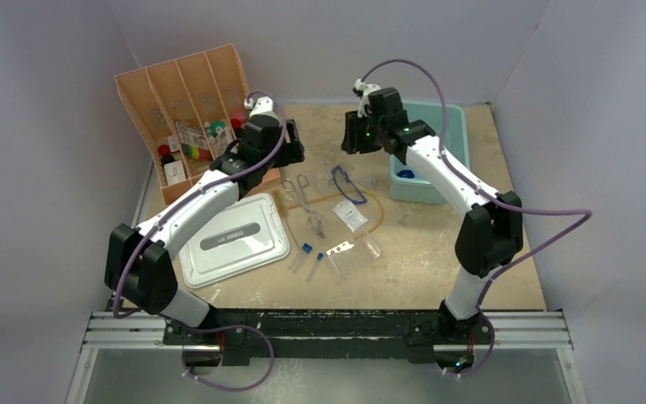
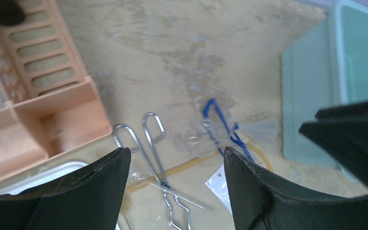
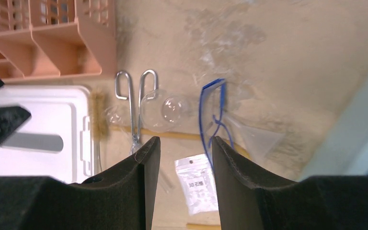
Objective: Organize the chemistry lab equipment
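Metal forceps (image 1: pixel 307 202), blue-framed goggles (image 1: pixel 346 185), a tan tube (image 1: pixel 380 212), a small packet (image 1: pixel 351 216) and blue-capped test tubes (image 1: pixel 307 248) lie loose mid-table. A blue-based piece (image 1: pixel 405 174) sits in the teal bin (image 1: pixel 454 126). My left gripper (image 1: pixel 294 145) hovers open and empty above the forceps (image 2: pixel 153 153); its midpoint shows in the left wrist view (image 2: pixel 177 158). My right gripper (image 1: pixel 352 135) hovers open and empty above the goggles (image 3: pixel 213 112) and packet (image 3: pixel 199 184); its midpoint shows in the right wrist view (image 3: pixel 186 143).
The orange divided organizer (image 1: pixel 185 101) stands at the back left, holding small items. The grey lid (image 1: pixel 234 240) lies front left beside the forceps. The two grippers are close together over the table's back middle. Walls close in the back and both sides.
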### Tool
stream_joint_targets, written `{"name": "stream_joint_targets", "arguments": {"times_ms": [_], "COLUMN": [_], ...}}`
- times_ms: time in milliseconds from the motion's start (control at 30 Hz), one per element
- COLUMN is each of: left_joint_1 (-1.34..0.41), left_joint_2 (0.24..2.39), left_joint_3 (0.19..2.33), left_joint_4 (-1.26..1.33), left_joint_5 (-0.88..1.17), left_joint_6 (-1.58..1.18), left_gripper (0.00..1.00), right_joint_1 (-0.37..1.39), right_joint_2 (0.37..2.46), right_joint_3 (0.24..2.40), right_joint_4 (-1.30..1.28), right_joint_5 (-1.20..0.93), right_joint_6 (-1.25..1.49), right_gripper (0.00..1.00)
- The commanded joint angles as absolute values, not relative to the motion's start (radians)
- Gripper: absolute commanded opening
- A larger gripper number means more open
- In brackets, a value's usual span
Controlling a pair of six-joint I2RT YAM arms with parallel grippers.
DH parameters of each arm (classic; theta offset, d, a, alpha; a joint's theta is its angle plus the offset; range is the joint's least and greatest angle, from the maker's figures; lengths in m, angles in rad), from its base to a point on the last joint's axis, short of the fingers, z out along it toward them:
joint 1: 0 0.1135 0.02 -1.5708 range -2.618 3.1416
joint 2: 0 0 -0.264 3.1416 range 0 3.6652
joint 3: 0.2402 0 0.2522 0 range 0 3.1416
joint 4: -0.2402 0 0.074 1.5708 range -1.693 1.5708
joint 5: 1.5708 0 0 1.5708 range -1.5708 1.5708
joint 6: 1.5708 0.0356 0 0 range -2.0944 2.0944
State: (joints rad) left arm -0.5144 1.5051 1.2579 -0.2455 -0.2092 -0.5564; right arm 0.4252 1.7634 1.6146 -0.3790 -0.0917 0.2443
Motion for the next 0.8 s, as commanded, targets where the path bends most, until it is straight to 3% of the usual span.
{"name": "stream_joint_targets", "arguments": {"times_ms": [0,200,267,300,767], "left_joint_1": [-0.451,-0.391,-0.382,-0.379,-0.342], "left_joint_2": [1.444,1.390,1.370,1.361,1.342], "left_joint_3": [1.220,1.164,1.153,1.147,1.142], "left_joint_4": [-0.279,-0.296,-0.299,-0.297,-0.295], "left_joint_5": [-0.347,-0.409,-0.438,-0.446,-0.430], "left_joint_6": [-0.701,-0.768,-0.776,-0.776,-0.744], "left_gripper": [0.70,0.70,0.70,0.70,0.70], "right_joint_1": [0.491,0.575,0.597,0.608,0.643], "right_joint_2": [1.807,1.922,1.968,1.987,2.196], "right_joint_3": [1.642,1.711,1.744,1.759,1.930], "right_joint_4": [-0.387,-0.446,-0.475,-0.485,-0.541], "right_joint_5": [-0.033,-0.024,-0.009,-0.004,0.030], "right_joint_6": [0.218,0.218,0.086,0.059,0.042], "right_gripper": [0.46,0.46,0.95,0.98,0.99]}}
